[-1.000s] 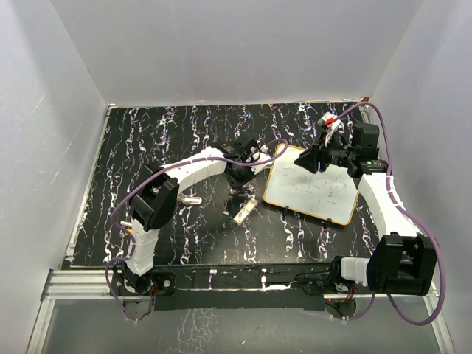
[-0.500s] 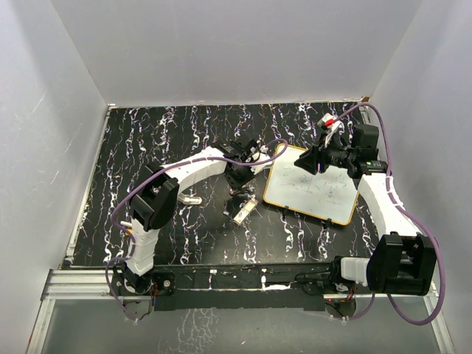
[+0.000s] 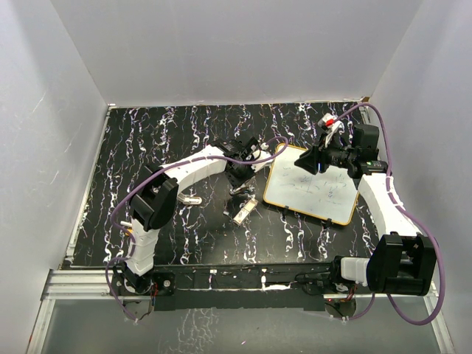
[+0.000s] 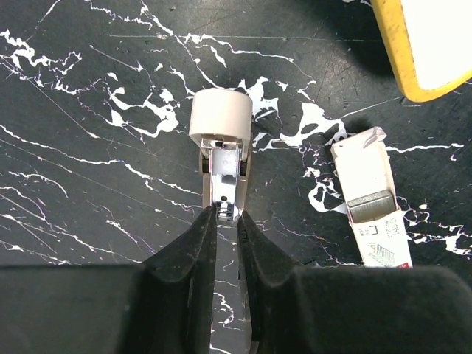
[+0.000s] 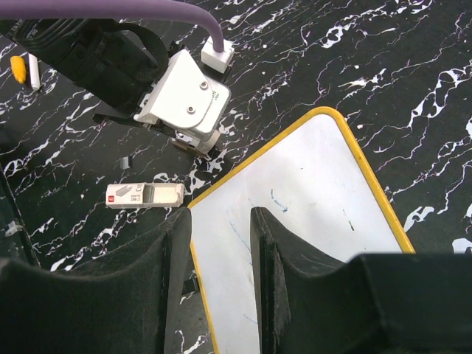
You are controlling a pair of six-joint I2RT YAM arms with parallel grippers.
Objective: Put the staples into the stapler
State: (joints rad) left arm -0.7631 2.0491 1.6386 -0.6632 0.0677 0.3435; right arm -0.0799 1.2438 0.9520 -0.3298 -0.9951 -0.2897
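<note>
Staples (image 3: 245,210), seen from above, sit in their box on the black table (image 3: 147,147), near the whiteboard (image 3: 313,188) edge, with open room to the left.

Left wrist: the left gripper (image 4: 225,215) pinches the stapler (image 4: 219,122) tight, and the box lies just beside it.

Right wrist: the right gripper (image 5: 221,215) is half open and empty, over the whiteboard's yellow edge.

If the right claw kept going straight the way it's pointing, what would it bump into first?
Probably the left gripper: the open right claw points mostly level toward it, across the whiteboard's yellow rim. Nothing shows in between, though the height is hard to judge.
</note>
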